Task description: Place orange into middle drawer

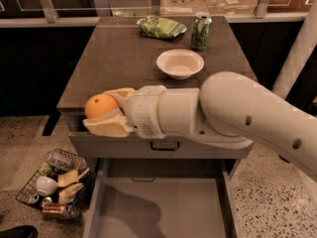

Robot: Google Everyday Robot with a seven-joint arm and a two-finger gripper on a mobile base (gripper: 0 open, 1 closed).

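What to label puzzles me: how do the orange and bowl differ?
The orange is orange and ball-shaped; the bowl is white, hollow and wider. The orange is held in the pincer at the cabinet's front left edge; the bowl rests on its top. Both are round.

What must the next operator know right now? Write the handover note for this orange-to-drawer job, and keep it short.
Gripper: shut on the orange, held at the cabinet's front left corner, a little above the countertop edge.
Middle drawer: pulled open, lower down and in front of the cabinet; the orange is not yet in it.
Done: orange picked up, drawer open.
Left: bring the orange down over the drawer floor, release it, withdraw the arm.
Not involved: white bowl and can on the countertop.
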